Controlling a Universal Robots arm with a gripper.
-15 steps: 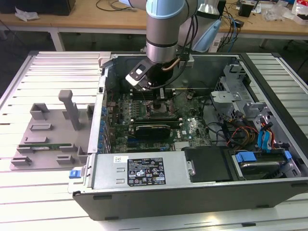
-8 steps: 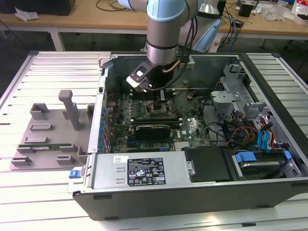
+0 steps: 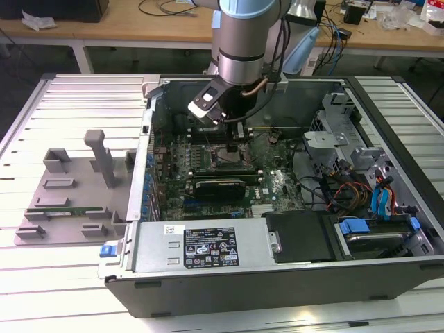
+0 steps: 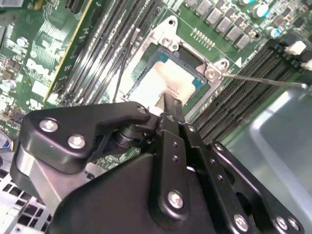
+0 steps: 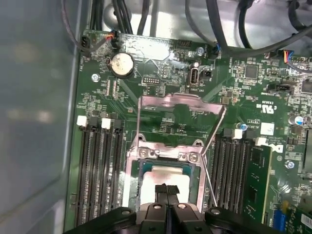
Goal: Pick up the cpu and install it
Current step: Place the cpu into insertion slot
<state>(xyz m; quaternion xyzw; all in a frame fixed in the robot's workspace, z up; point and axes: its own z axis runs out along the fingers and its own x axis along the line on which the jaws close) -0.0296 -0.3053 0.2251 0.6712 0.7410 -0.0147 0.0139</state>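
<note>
The cpu (image 5: pixel 163 173) in the socket (image 5: pixel 132 163), gripper (image 5: pixel 166 187) directly over it, inside the open computer case (image 3: pixel 159 258).
The jaws are closed tip to tip, holding nothing; the tips meet at the cpu's top face (contact cannot be confirmed). The cpu lies flat in the socket, load plate (image 5: pixel 170 103) raised, between the memory slots (image 5: pixel 97 165).

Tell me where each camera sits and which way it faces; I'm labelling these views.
Exterior view: off the arm, looking down into the open computer case; the arm shows.
First wrist view: on the arm, facing the motherboard; the gripper shows.
Second wrist view: on the arm, looking past the gripper's black body.
Both wrist views share the cpu in its socket.
</note>
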